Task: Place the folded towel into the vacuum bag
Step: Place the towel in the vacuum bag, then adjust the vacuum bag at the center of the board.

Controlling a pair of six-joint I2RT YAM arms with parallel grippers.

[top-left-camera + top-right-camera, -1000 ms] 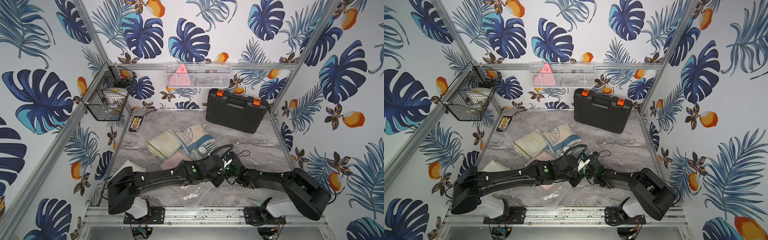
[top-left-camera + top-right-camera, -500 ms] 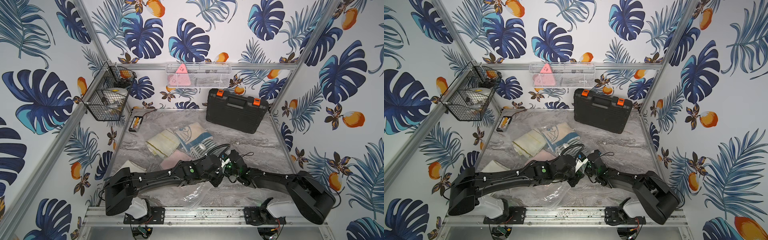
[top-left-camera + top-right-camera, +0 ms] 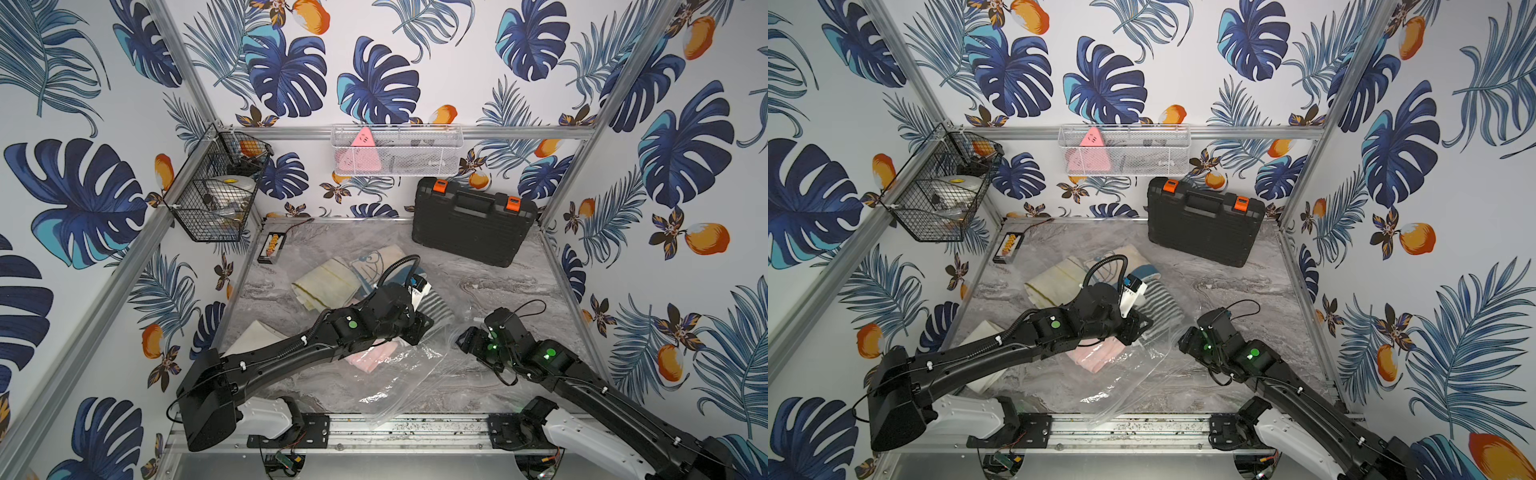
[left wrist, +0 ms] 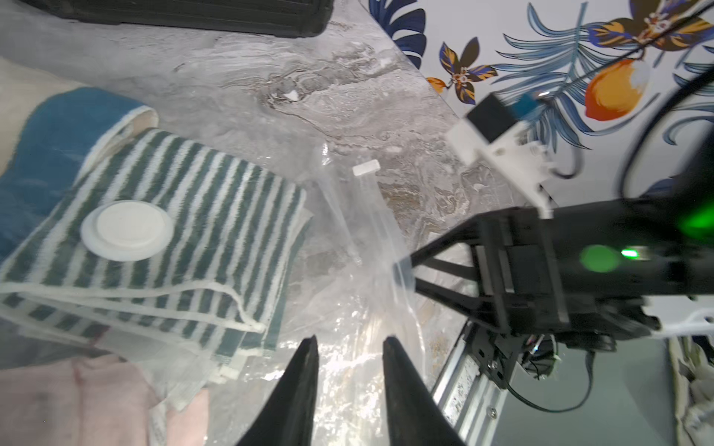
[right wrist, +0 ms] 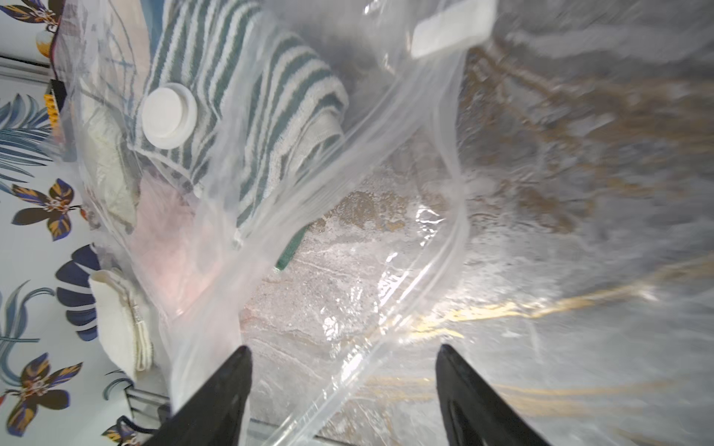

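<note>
In both top views the vacuum bag [image 3: 399,374] [image 3: 1125,384] lay crumpled on the grey surface [image 3: 511,291] at about 6 o'clock, with one corner over the front rail. A pink towel [image 3: 368,359] showed through the plastic at the bag's 10 o'clock side, partly hidden by the left arm [image 3: 291,353]. The left jaws were above the bag's far edge. The right arm [image 3: 582,374] reached in from 4 o'clock, and the right jaws were just beside the bag's 2 o'clock edge. A black case [image 3: 469,224] stood at 1 o'clock and a cream towel [image 3: 324,282] lay at 11 o'clock.

In the left wrist view the left jaws stood a little apart: two black fingers [image 4: 305,386] with a narrow gap and nothing pinched, above the bag's plastic. The round white cap [image 4: 126,230] sat over a green-striped towel [image 4: 185,200]. I could not tell if this towel was inside the bag or under it.

In the right wrist view the right jaws were spread wide and held nothing. The bag's clear edge strip [image 5: 461,239] passed through the gap, not pinched.
</note>
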